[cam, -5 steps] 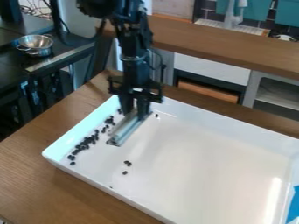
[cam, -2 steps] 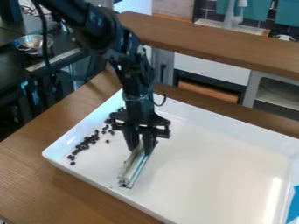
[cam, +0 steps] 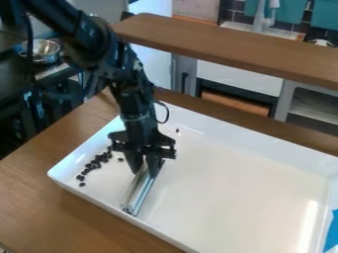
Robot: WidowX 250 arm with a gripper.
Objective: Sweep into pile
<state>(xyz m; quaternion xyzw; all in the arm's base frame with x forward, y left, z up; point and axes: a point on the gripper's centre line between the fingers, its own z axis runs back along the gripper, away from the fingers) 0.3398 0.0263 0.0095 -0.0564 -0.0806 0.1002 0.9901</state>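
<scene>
The black gripper hangs over the left part of the white tray, its fingers shut on a silver metal bar. That bar slants down toward the tray's near left edge, its lower end at the tray floor. To its left, a cluster of dark beans lies in a slanting band along the tray's left wall. One stray bean sits between the cluster and the gripper, and another bean is near the back wall. The arm and gripper may hide more beans behind them.
The white tray has raised walls and stands on a wooden table. Blue tape is at its right edge. Behind runs a raised wooden ledge; a metal bowl stands at the upper left.
The gripper and bar first came forward from the back left of the tray, then shifted left toward the bean cluster. The few beans near the tray's front left are no longer visible.
</scene>
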